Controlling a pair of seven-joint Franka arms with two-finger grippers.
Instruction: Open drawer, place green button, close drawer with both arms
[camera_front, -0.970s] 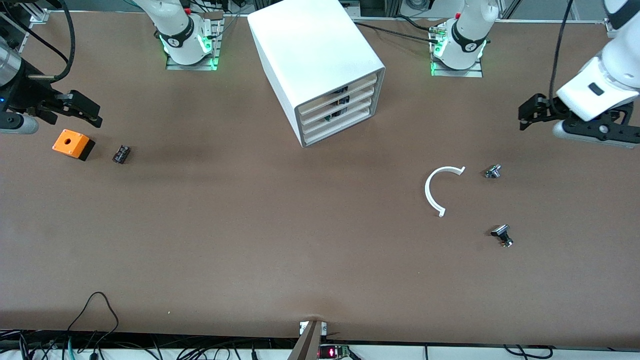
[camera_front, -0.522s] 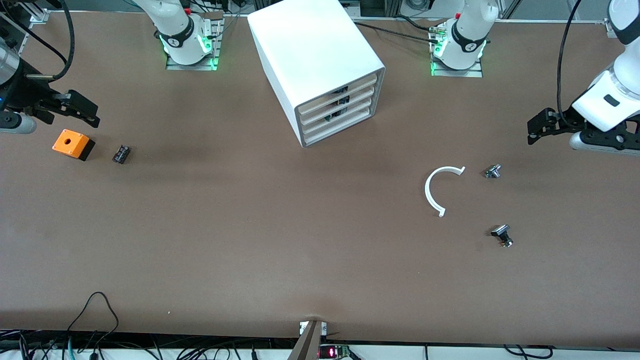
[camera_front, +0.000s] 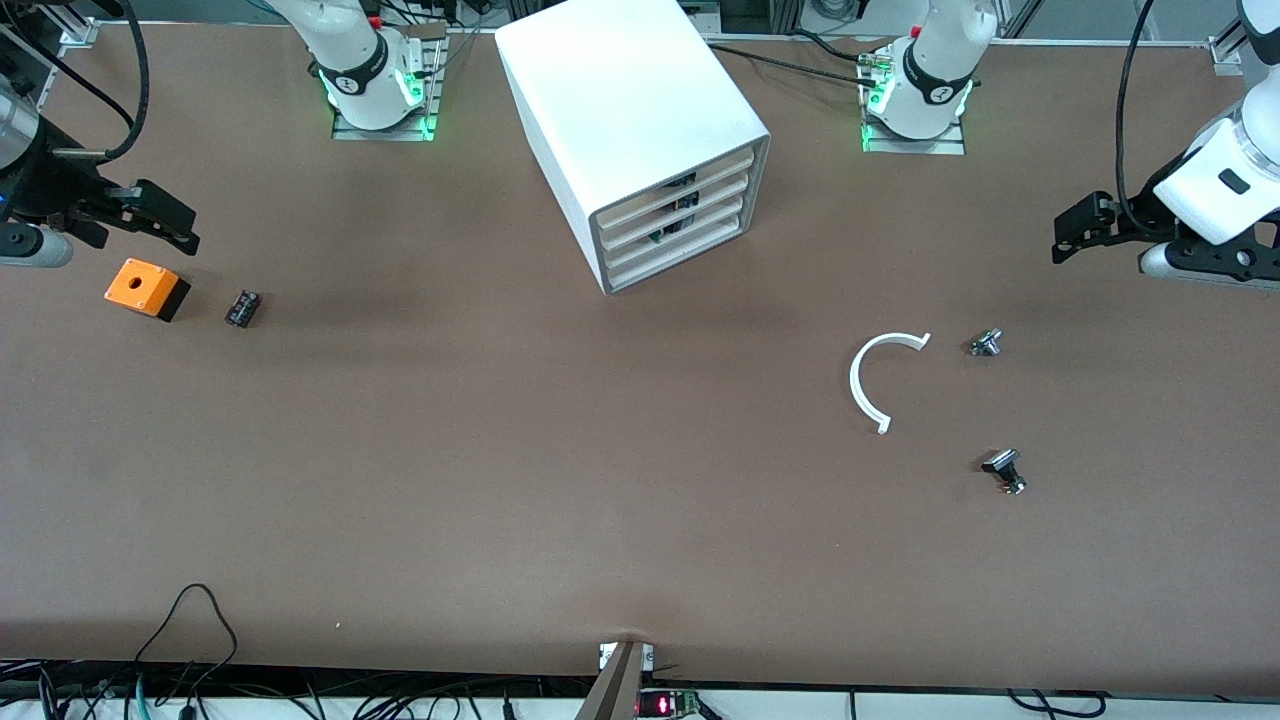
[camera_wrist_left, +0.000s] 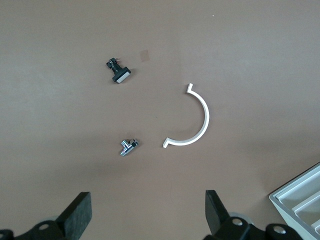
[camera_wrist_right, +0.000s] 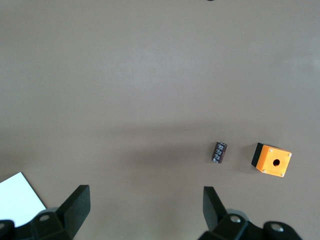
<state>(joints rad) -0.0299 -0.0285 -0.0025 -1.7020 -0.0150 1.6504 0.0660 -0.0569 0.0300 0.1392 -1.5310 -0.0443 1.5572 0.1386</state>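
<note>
The lowest drawer (camera_front: 676, 251) sits closed in the cabinet (camera_front: 630, 130); no green button is visible. The left gripper (camera_front: 1068, 228), fingers apart, has kept its height, retreating over its table end. The right gripper (camera_front: 160, 215) waits, fingers apart, suggesting the task is finished.

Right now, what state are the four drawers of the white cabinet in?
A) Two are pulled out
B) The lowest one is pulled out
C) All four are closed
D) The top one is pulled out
C: on the white cabinet, every cream front, the lowest drawer included, sits flush with the frame.
</note>
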